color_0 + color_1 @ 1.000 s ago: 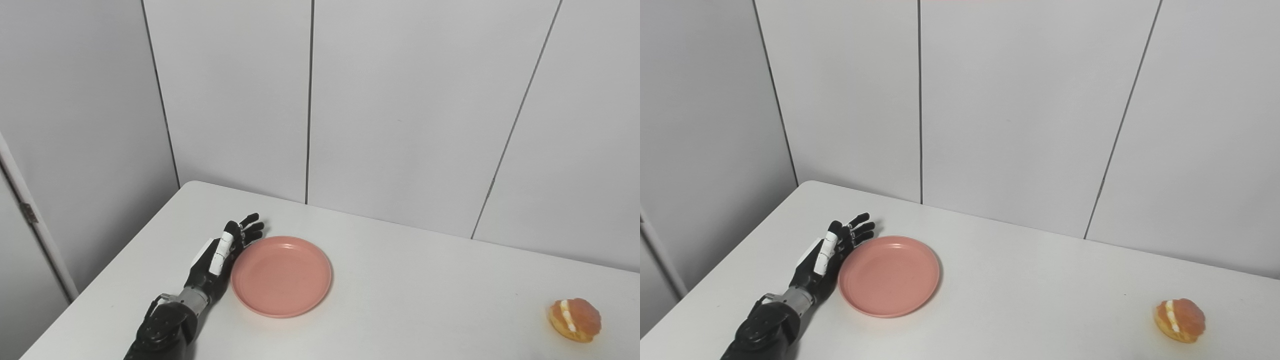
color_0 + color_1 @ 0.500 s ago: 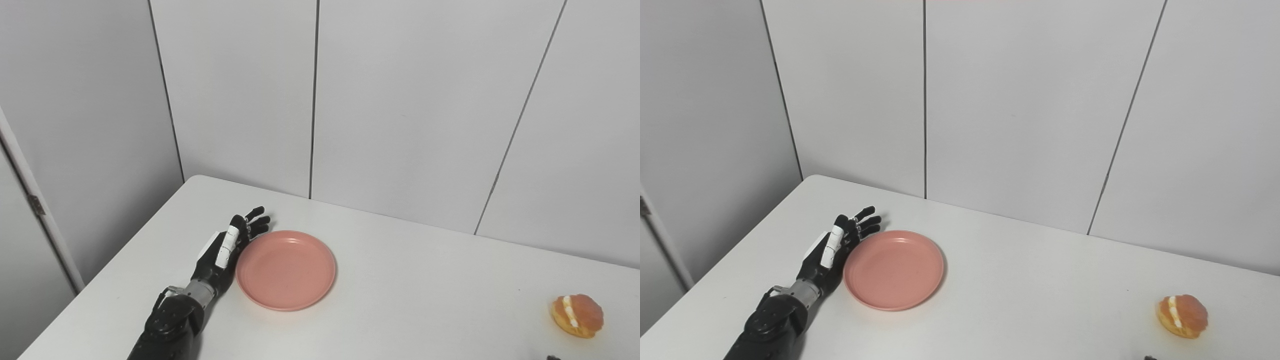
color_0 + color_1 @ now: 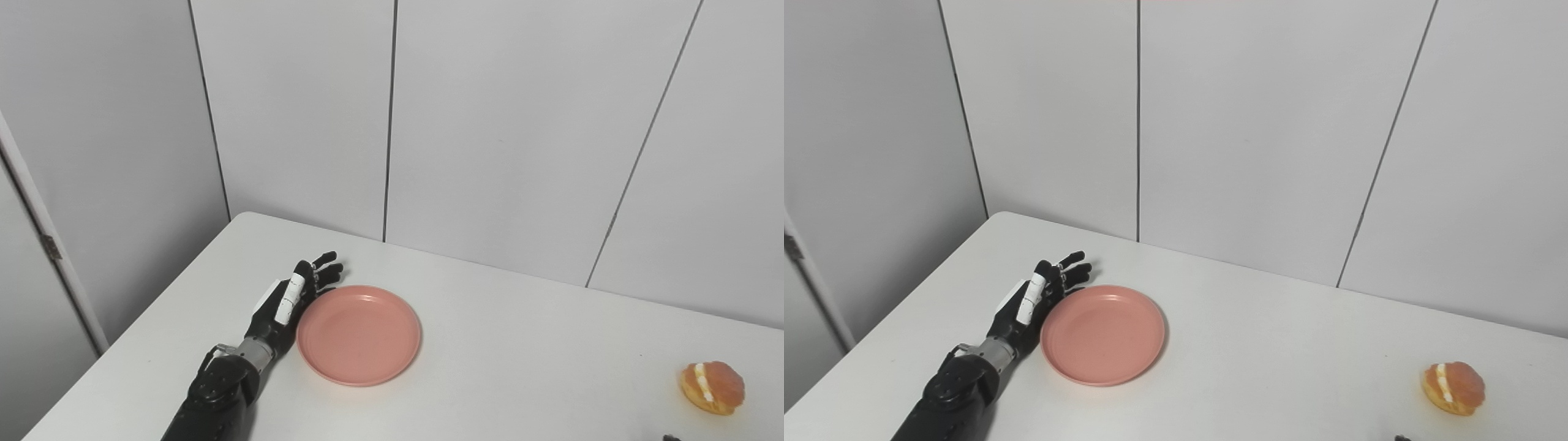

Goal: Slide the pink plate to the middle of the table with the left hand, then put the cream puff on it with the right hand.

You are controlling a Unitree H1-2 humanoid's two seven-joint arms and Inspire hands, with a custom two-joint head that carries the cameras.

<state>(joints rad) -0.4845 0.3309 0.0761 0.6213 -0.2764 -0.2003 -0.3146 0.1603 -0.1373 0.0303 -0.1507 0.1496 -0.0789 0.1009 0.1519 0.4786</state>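
I see my left hand, fingers spread and holding nothing, flat against the pink plate's left rim; cream puff far right.

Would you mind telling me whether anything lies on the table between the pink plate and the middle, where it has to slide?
Nothing visible does. The left hand is open against the pink plate's left rim, and the tabletop to its right is bare up to the cream puff near the right edge.
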